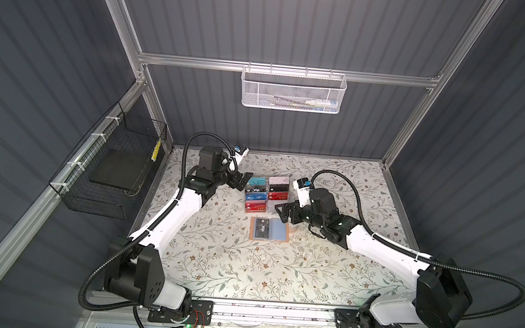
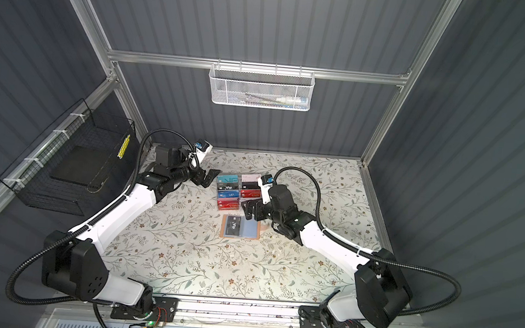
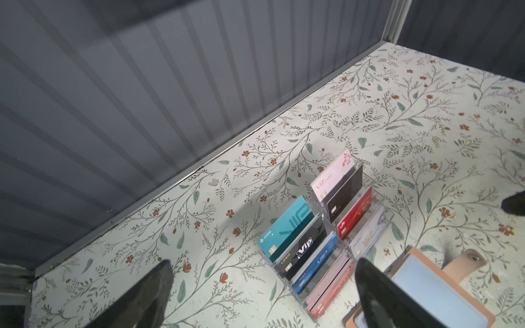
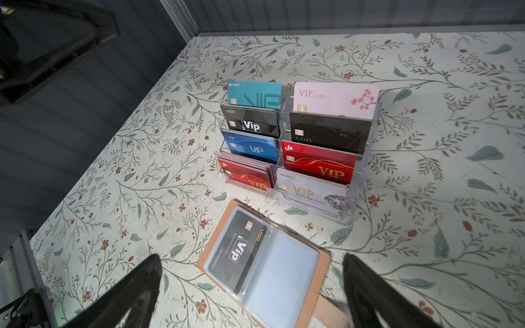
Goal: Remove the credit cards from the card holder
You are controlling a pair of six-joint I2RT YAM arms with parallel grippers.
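Nearest me, the card holder [image 1: 269,230] lies open and flat on the floral table [image 1: 213,264], tan leather-like cover down and its clear grey-blue pocket pages up. A black VIP card [image 4: 237,250] sits fully inside the left-hand pocket. The facing pocket looks empty, and I can't tell whether pages beneath hide more. So I'd judge the job not yet done, with at least this one card to pull. The card looks glossy and rigid, the sleeve soft and slightly wrinkled, and a rounded snap strap [image 3: 466,264] sticks out from the cover's edge.

The right gripper [image 1: 281,214] hangs just above the holder's right corner, jaws spread wide, holding nothing. Beyond it stands a clear acrylic rack [image 4: 355,198], stepped in tiers, with credit cards [image 4: 318,164] upright in its slots: red, white, blue, black, teal and pink. Farthest back, the left gripper [image 1: 242,181] is beside the rack's top tier, also wide apart and empty.
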